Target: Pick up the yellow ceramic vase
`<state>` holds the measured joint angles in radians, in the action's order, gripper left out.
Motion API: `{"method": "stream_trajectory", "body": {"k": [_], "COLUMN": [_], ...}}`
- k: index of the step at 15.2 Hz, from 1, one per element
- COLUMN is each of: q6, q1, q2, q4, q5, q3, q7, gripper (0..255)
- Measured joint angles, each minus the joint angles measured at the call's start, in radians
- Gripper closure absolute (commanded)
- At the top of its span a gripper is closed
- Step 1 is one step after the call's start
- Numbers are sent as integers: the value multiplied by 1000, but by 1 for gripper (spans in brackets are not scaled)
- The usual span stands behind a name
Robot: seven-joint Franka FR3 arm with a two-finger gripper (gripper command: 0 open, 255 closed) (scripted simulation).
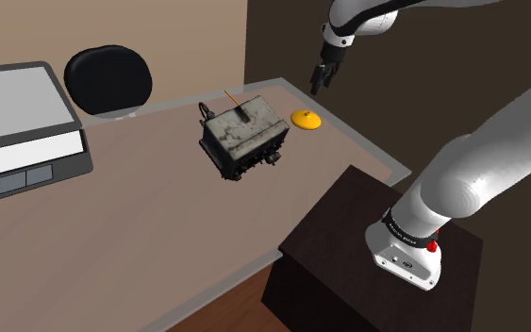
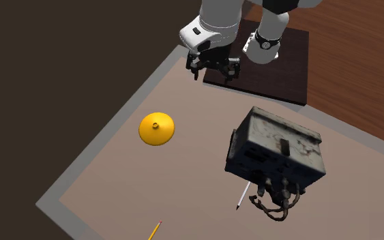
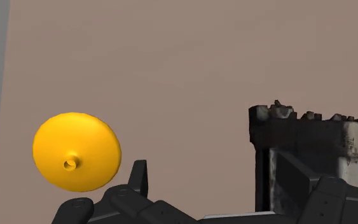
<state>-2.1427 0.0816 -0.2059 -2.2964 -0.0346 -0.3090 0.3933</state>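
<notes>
Gripper (image 2: 214,73) near yellow vase (image 2: 156,128) (apart)

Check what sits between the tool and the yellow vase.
Nothing: in the second exterior view, only bare table separates the open tool from the yellow vase.

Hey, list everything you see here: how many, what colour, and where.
Vase: one, yellow, tabletop near the rim.
Boxy device: one, weathered grey, mid-table beside the vase.
Pencil: one, orange, tabletop past the device.
Pen: one, white, beside the device.
Flat machine: one, grey and white, shoulder view's left.
Chair back: one, black, behind the table.
Table: one, brown, grey rim.
Stand: one, dark, under the arm.
Arm: one, white, on the stand.
Gripper: one, black, open, hovering near the vase.
</notes>
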Motion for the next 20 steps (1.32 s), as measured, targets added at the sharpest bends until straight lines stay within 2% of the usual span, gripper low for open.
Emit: {"method": "stream_trajectory", "body": {"k": [5, 10, 15, 20], "q6": [-86, -131, -160, -147], "q1": [19, 52, 110, 179], "q2": [189, 384, 588, 781], "q4": [86, 215, 370, 560], "q5": [53, 126, 200, 247], "q3": [-46, -63, -54, -37], "q7": [85, 165, 232, 274], "gripper": [0, 0, 0, 0]}}
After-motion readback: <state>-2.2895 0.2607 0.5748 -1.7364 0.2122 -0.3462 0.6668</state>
